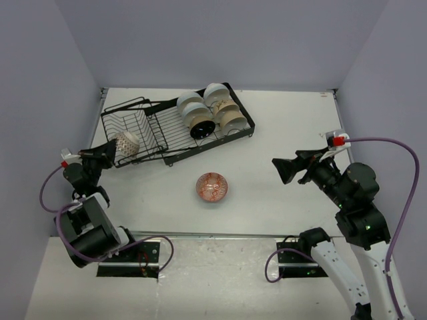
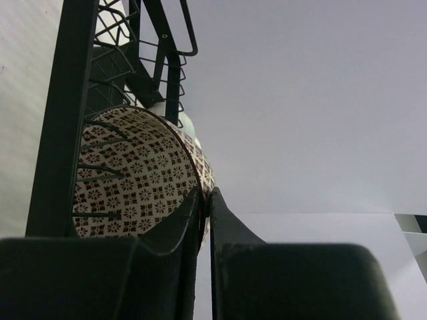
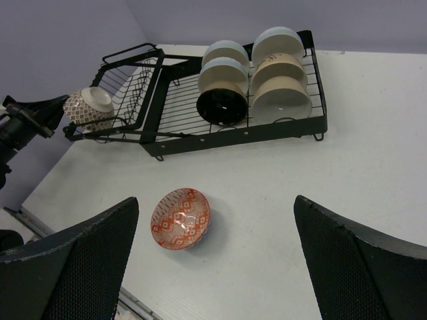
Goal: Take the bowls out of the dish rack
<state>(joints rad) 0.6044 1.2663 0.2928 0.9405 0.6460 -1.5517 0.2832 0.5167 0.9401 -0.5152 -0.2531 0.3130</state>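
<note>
Receiving table: you have bare white surface in front of the rack. Plan the set-down there, a little apart from the bowl lying on it.
Dish rack: it sits skewed at the far side of the table, basket end toward your left arm. It looks light, so a snagged bowl could drag it along.
Basket section: the bowl in hand lies on its side at the near left corner. Whether it rests inside the wires or only against them I cannot tell, so draw it out slowly and watch for a catch.
Six bowls: they stand on edge in two rows in the tray part, well apart from this grasp. Leave them for later.
Right tool: its fingers are spread wide and hold nothing. It hovers over the right of the table, out of the way, and can stay there.
Left tool: it is closed on the bowl's rim, one finger inside and one outside.
Red-patterned bowl: it sits upright on the table between the arms. Steer your path to the left of it.
Brown-patterned bowl: in the left wrist view dark wires cross its mouth. Pull back toward yourself before you raise it.
Rim pinch: the hold is thin and at one edge, so the bowl may swing. Move gently, with the wrist steady, and lower the bowl onto its foot.
</note>
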